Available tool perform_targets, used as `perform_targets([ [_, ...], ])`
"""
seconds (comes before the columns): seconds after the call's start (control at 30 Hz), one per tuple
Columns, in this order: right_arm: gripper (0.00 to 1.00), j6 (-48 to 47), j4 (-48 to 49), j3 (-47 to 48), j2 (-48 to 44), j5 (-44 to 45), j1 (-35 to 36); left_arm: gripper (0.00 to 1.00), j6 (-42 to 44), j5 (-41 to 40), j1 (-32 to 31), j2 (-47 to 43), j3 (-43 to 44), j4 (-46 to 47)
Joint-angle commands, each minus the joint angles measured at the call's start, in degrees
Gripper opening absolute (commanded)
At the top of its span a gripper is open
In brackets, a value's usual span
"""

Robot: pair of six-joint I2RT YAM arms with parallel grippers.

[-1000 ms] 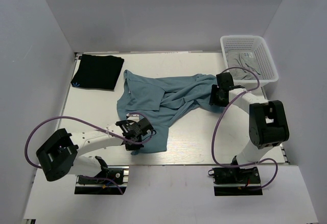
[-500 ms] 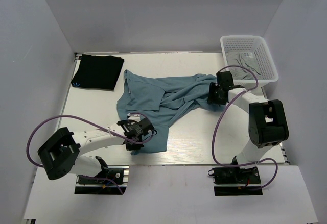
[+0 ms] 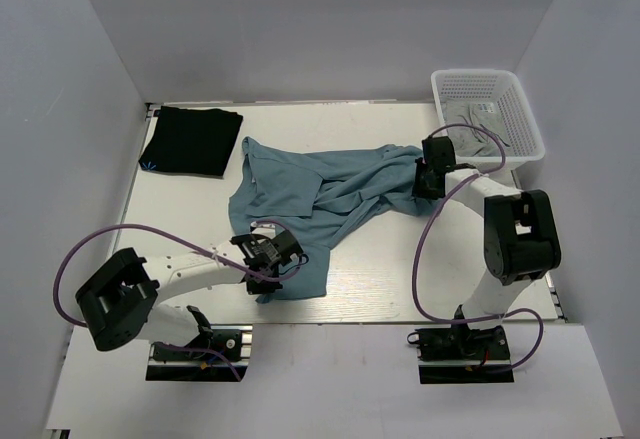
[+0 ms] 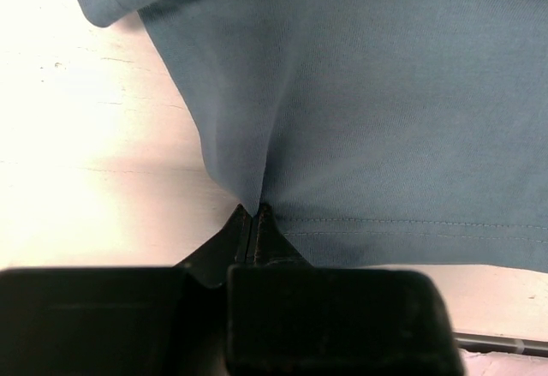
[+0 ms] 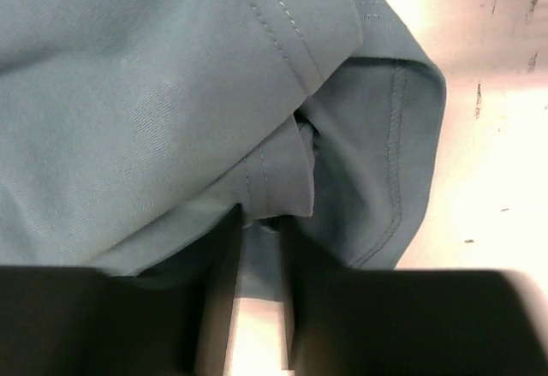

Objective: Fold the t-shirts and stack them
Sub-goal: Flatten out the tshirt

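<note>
The teal-blue t-shirt [image 3: 310, 194] lies crumpled and spread across the middle of the table. The black t-shirt [image 3: 192, 141] lies folded at the far left corner. My left gripper [image 3: 268, 254] is at the teal shirt's near edge, shut on a pinch of cloth by the hem [image 4: 254, 209]; the teal cloth [image 4: 385, 93] fills that view. My right gripper [image 3: 425, 181] is at the shirt's right end, its jaws closing on a stitched fold of teal cloth [image 5: 261, 217], with more of the shirt [image 5: 128, 76] bunched above it.
A white mesh basket [image 3: 487, 79] stands at the far right corner with grey cloth [image 3: 478, 119] in it, just beyond my right gripper. White walls surround the table on three sides. Purple cables loop from both arms.
My right gripper has moved slightly away toward the far side, now closing on the teal cloth. My left gripper has stayed in place, still holding the hem.
</note>
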Motion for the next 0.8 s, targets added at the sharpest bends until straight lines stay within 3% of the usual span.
perform_targets([
  [0.0,0.22,0.4,2.2,2.9,1.1,0.2,0.0,0.00,0.3,-1.6,0.0,1.6,-0.1,0.8],
  [0.1,0.10,0.2,3.6,2.1,-0.1,-1.3,0.0,0.00,0.3,-2.1,0.0,1.6,-0.1,0.8],
  [0.13,0.00,0.2,3.7,1.6,-0.6,-1.1,0.0,0.00,0.3,-2.1,0.0,1.6,-0.1,1.4],
  [0.23,0.00,1.2,2.1,1.7,-4.0,0.8,0.2,0.00,0.3,-3.3,0.0,1.0,-0.1,1.4],
  [0.37,0.00,1.8,-0.6,0.5,-10.3,0.7,0.2,0.00,0.3,-11.1,0.0,-3.8,3.5,-2.0],
  [0.57,0.00,2.9,-2.3,-2.0,-24.7,2.1,0.3,0.00,2.6,-21.6,0.0,-17.9,10.0,-2.0],
  [0.77,0.00,1.1,-7.3,5.6,-32.6,6.6,0.1,0.00,8.8,-32.7,0.0,-27.5,22.4,-2.7],
])
